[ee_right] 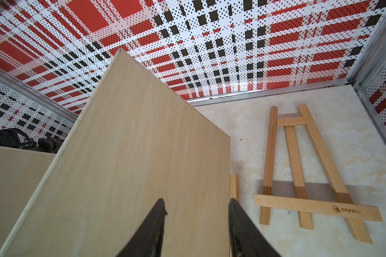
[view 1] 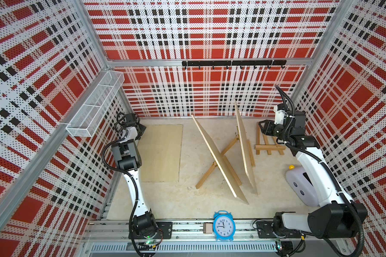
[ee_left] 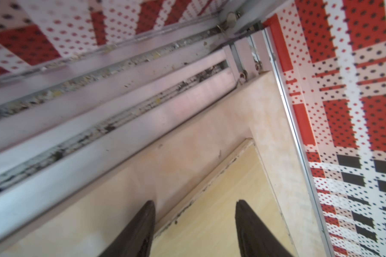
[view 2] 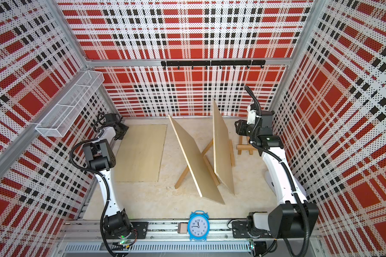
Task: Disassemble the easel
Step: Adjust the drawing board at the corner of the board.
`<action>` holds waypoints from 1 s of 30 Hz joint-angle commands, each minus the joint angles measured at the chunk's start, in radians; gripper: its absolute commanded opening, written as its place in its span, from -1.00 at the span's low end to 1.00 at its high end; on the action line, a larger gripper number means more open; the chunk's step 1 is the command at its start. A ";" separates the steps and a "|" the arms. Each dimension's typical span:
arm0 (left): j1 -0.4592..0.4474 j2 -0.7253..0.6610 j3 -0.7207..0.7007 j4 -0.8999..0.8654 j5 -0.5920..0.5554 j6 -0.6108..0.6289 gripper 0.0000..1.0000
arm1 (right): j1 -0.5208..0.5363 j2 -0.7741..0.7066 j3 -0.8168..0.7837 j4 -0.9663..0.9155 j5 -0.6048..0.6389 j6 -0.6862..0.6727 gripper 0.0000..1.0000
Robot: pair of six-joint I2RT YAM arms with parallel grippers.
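Red, white and black plaid, speckled with dots, covers the walls [view 1: 210, 33] around a mottled cream surface [view 1: 165, 200]. The flat board [view 1: 161, 153] and two leaning boards [view 2: 196, 160] are pale blond wood. The folded easel [ee_right: 310, 205] is honey-coloured with a dark printed logo. A sky-blue alarm clock [view 1: 224, 225] has a white dial. The mesh basket [view 1: 96, 104] is white, the hook rail [view 1: 232, 63] black, and the left pincer [ee_left: 194, 201] and right pincer [ee_right: 196, 199] black.

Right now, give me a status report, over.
Left gripper, right gripper open, empty. Folded easel flat. Centre easel, right easel upright, carrying centre board, right board; boards off first.
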 commanded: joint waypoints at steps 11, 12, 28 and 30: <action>-0.023 -0.067 -0.104 -0.011 0.063 -0.011 0.19 | 0.003 -0.044 -0.020 0.031 -0.012 0.002 -0.02; -0.025 -0.089 -0.110 -0.012 0.063 0.011 0.18 | 0.003 -0.040 -0.016 0.032 -0.015 0.002 -0.02; -0.379 -0.813 -0.349 -0.296 -0.086 0.321 0.18 | 0.002 0.132 0.265 -0.230 -0.068 -0.037 -0.03; -0.446 -0.894 -0.359 -0.354 -0.139 0.322 0.23 | 0.002 0.146 0.279 -0.275 -0.065 -0.077 -0.03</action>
